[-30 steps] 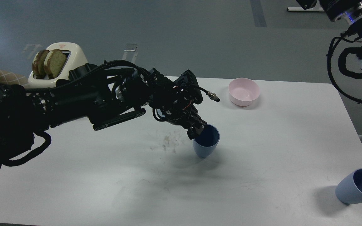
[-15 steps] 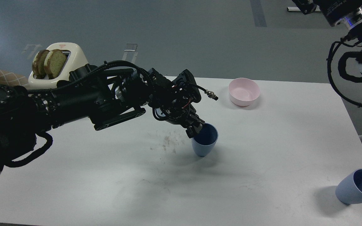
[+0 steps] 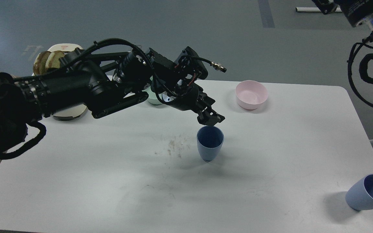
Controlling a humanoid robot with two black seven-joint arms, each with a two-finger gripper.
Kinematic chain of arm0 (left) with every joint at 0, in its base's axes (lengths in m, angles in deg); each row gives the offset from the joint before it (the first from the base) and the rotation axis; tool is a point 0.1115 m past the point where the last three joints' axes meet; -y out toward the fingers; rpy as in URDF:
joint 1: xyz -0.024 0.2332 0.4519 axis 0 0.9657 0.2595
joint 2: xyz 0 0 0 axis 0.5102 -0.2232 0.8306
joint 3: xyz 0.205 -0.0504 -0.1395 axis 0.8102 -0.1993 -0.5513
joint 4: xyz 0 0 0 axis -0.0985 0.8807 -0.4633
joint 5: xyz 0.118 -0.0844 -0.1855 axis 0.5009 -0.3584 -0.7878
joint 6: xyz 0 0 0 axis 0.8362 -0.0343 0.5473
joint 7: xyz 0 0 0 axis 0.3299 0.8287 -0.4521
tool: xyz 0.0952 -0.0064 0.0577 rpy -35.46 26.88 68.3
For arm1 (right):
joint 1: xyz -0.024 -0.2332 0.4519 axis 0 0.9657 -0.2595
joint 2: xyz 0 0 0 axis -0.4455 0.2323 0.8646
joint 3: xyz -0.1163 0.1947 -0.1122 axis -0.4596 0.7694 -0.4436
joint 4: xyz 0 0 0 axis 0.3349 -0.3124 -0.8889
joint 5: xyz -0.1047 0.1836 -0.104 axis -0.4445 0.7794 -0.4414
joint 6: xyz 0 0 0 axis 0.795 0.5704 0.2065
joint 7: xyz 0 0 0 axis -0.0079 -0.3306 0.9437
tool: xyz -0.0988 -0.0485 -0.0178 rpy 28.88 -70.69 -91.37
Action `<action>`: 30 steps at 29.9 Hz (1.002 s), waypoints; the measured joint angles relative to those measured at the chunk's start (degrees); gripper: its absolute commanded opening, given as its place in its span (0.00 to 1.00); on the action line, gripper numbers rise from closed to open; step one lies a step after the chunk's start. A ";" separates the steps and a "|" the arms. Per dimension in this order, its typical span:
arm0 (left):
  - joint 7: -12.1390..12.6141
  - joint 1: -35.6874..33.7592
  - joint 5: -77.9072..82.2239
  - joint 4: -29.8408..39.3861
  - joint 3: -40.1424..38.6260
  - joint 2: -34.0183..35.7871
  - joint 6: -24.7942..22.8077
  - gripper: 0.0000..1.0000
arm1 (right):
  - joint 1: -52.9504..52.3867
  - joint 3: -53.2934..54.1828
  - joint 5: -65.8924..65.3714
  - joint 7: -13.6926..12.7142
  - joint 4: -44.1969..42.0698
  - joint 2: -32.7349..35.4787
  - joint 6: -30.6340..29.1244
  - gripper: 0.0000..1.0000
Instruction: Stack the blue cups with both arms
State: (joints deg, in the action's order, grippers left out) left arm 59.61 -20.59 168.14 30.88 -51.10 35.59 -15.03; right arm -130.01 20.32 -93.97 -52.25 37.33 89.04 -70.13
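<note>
One blue cup point(image 3: 209, 143) standing upright near the middle of the white table point(image 3: 108, 181), mouth up, nothing touching it. Left gripper point(image 3: 211, 119) hanging just above its far rim, clear of it. Jaws seen dark and end-on, so cannot tell if open or closed; nothing held between them.

Second blue cup point(image 3: 367, 192) far off at the right front corner of the table, standing upright, mouth up. Right arm point(image 3: 367, 38) up high at the top right, well away from that cup. Right gripper out of view.

Pink bowl point(image 3: 251, 94) at the back of the table. Bit of a green bowl point(image 3: 154, 100) peeking out behind the left arm. Toaster with bread point(image 3: 55, 60) at the back left.

Likely step: middle cup set down and let go, ready to take the other one. Stacking not yet done.

Next, probably: right arm down to the corner cup, grab by the rim or side, lift, carry over, line up above the middle cup, drop in straight. Careful with the table edge close by; easy to knock off. Left arm best moved out of the way first.
</note>
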 measured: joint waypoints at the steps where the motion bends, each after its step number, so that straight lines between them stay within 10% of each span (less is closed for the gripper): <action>1: -0.01 -1.11 -3.04 -0.16 -0.13 1.00 0.00 0.95 | 0.29 -0.21 -0.75 0.00 0.96 0.94 0.00 1.00; 18: 0.44 4.95 -60.86 -9.84 -12.61 14.92 0.01 0.95 | 2.59 -14.22 -38.48 0.00 28.48 34.19 0.00 1.00; 30: 0.35 7.98 -65.41 -11.14 -12.73 13.22 0.00 0.96 | 10.89 -19.84 -67.49 0.00 42.32 50.87 0.00 1.00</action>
State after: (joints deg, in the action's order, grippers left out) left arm 59.96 -12.61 102.72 19.74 -63.83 48.80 -15.03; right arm -119.12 0.48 -161.46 -52.25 79.64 139.92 -70.12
